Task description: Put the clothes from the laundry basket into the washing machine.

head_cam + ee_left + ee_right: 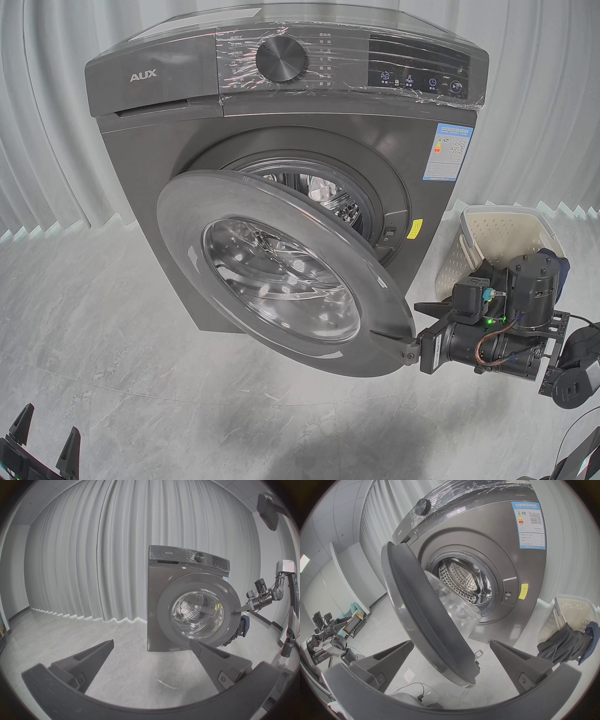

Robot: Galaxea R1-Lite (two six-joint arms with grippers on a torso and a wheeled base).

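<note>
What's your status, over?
Left gripper open, held low. Right gripper open, straddling door edge. Clothes in laundry basket beside washing machine. Door half open.

Head close above, wrists low, all facing the washing machine.

From the head camera my right arm covers the front of the basket, so I see the clothes as one blue scrap — how many pieces, I can't tell. The door blocks the lower drum. The frame's bottom edge cuts off the left gripper — just its fingertips clear it.
</note>
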